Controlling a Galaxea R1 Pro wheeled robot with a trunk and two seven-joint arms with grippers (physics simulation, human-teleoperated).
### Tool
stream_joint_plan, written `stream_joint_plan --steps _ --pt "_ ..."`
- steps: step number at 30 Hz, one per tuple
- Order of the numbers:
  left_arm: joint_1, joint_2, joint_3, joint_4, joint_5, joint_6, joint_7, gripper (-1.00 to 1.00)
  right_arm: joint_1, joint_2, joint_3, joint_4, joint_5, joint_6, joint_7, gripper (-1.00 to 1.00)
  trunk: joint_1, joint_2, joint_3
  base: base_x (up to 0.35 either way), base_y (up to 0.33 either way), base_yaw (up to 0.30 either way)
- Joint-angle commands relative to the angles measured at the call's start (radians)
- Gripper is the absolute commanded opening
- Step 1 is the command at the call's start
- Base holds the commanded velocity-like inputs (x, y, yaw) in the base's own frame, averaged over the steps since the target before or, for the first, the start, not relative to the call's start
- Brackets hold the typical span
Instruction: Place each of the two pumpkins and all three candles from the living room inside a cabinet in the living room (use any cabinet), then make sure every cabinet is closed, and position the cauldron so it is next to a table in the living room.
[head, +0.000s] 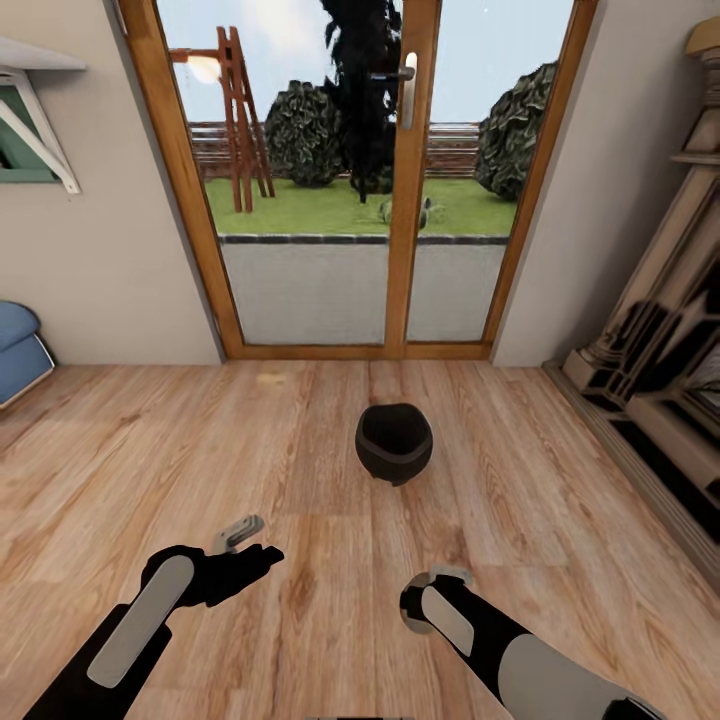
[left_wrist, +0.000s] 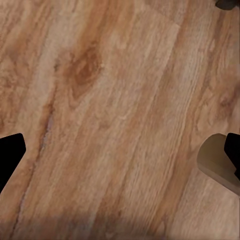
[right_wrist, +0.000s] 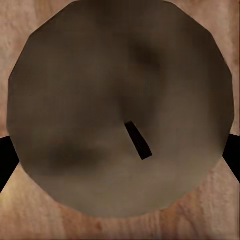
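Both grippers, left (head: 243, 537) spread wide, right (head: 436, 580) unreadable, hover near; farther off the cauldron (head: 394, 442) looks rigid, heavy; grasp its rim.

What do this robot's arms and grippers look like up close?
Both arms are glossy black with pale grey, rounded panels set along them. The left gripper is black with a flat light-grey fingertip pad. The right gripper end shows a round grey candle between its fingers. In the left wrist view, one finger partly hides the tan-grey candle. No cables or markings are visible.
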Motion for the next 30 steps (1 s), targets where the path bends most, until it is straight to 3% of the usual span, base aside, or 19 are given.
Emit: stream_joint_plan --steps 1,16,23,26,27,30 --pt "-0.001 0.000 -0.002 -0.001 0.010 -0.001 0.011 1.00 -0.001 -0.001 0.007 -0.001 -0.006 0.003 -0.007 -1.00 -0.004 0.007 0.002 0.000 0.000 0.000" --pt "-0.003 -0.002 -0.003 0.010 0.011 -0.001 0.014 1.00 -0.001 -0.001 0.007 -0.001 -0.008 0.006 -0.007 -1.00 -0.062 0.112 0.049 0.000 0.000 0.000" --pt "-0.033 -0.006 -0.009 0.157 -0.005 -0.004 0.015 1.00 -0.001 0.000 0.006 -0.001 -0.008 0.027 -0.009 -1.00 -0.088 0.161 0.071 0.000 0.000 0.000" --pt "-0.036 -0.027 -0.011 0.191 -0.081 -0.004 0.015 1.00 -0.001 -0.006 0.005 -0.001 -0.008 0.022 -0.009 -1.00 -0.100 0.182 0.081 0.000 0.000 0.000" --pt "-0.037 -0.037 -0.011 0.203 -0.143 -0.004 0.014 1.00 -0.001 -0.015 -0.007 -0.001 -0.008 0.021 -0.009 -1.00 -0.104 0.189 0.084 0.000 0.000 0.000" --pt "-0.037 -0.050 -0.008 0.225 -0.247 -0.011 0.009 1.00 -0.001 -0.034 -0.070 0.000 -0.008 0.019 -0.008 -1.00 -0.115 0.210 0.093 0.000 0.000 0.000"
